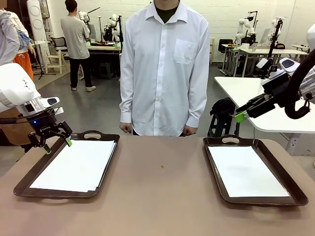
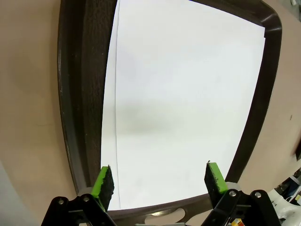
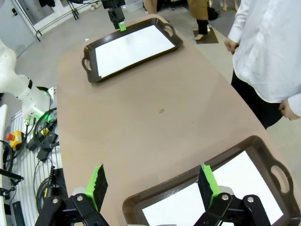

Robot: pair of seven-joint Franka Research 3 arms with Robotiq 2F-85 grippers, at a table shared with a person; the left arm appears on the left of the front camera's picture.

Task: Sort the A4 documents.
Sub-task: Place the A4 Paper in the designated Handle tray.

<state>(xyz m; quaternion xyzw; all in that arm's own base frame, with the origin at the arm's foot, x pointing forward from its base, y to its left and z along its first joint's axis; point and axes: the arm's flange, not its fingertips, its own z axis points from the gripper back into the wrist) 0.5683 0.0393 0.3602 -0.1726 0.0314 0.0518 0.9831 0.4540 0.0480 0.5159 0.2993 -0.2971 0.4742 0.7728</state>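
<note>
So there are two dark brown trays on the desk (image 1: 162,196), one on each side, and the A4 sheets are split between them. The left tray (image 1: 29,184) has a small stack (image 1: 74,164): plain white, blank, lying flat. The edges aren't squared up, so a lower sheet peeks out along the right side and at the near corner. In the left wrist view you can see that offset as a thin strip of a second sheet running along one long edge of the top sheet (image 2: 183,108). The paper fills most of the tray floor, with a brown margin showing along the sides.

The right tray (image 1: 295,189) holds white paper (image 1: 246,171) too, flat and clean, no print that I can make out, sitting a bit off from the rim all round. Can't tell if it's one sheet or more.

The left gripper (image 1: 56,144) hangs over the far left corner of its tray, jaws spread wide, nothing between them, not touching the paper. The right gripper (image 1: 240,115) is up in the air, above the right tray, jaws also released and empty.

A person (image 1: 165,69) in a white shirt stands at the far side of the desk, hands down by the edge.
</note>
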